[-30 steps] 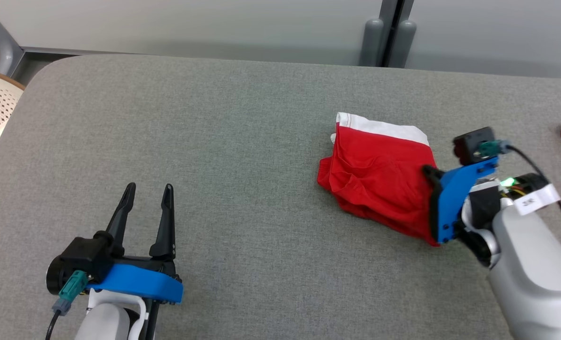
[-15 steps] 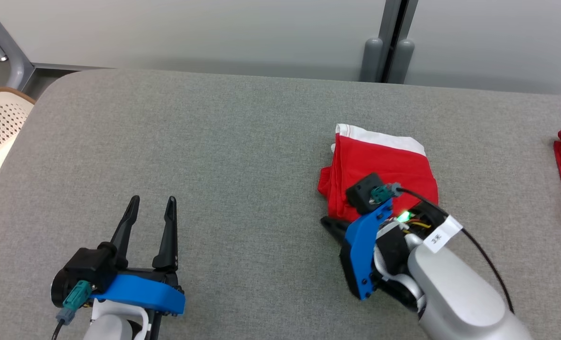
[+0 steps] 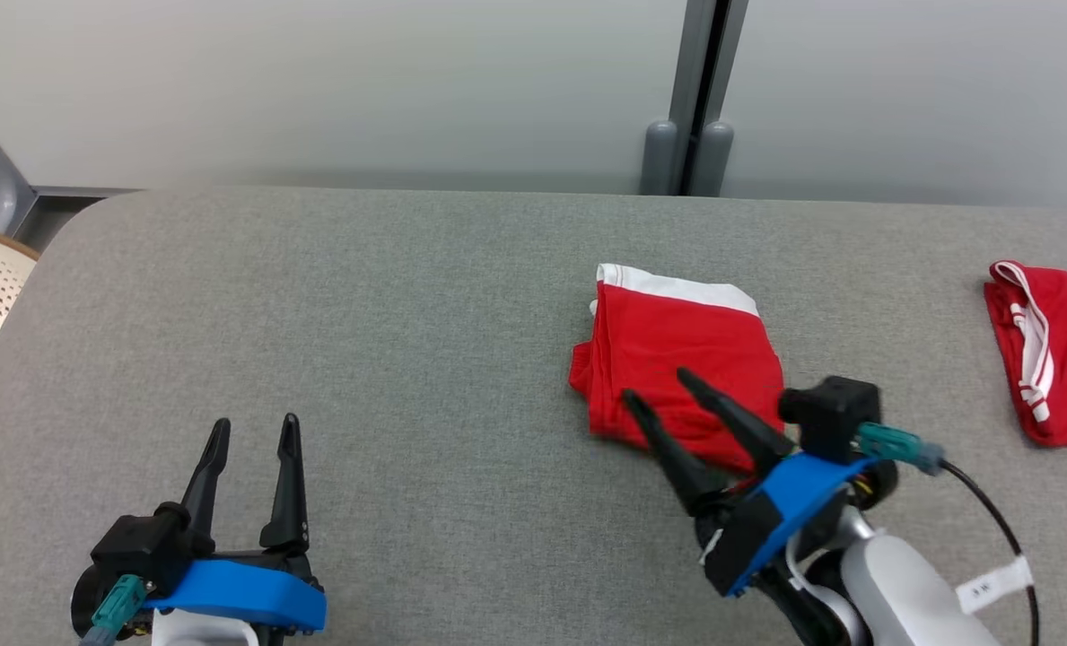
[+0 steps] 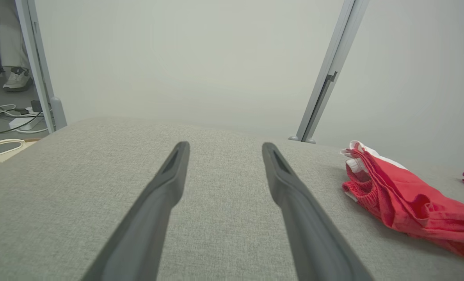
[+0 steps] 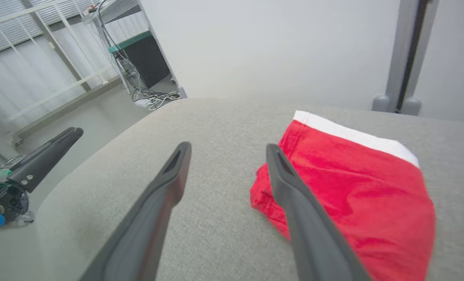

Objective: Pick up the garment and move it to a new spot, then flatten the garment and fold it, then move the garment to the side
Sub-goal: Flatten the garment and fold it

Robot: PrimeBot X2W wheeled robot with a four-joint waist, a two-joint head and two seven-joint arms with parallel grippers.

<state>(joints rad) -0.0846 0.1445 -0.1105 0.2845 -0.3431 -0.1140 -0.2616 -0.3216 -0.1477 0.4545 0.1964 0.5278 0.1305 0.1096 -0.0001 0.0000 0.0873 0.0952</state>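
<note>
Grey fabric bench [image 3: 407, 314] has the folded red garment [image 3: 677, 359], white band at its far edge, lying right of centre, right hand [image 3: 654, 384] spread with fingertips over its near-left corner, left hand [image 3: 256, 420] spread well apart at near left, striped red cloth [image 3: 1049, 359] at far right.

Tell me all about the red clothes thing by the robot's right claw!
The red garment is soft cloth, folded into a rough rectangle, with a white band along its far edge. Layers bunch at its left side. It lies flat on the grey table. The right gripper, open, hangs over its near edge; touching or not, I cannot tell.
</note>
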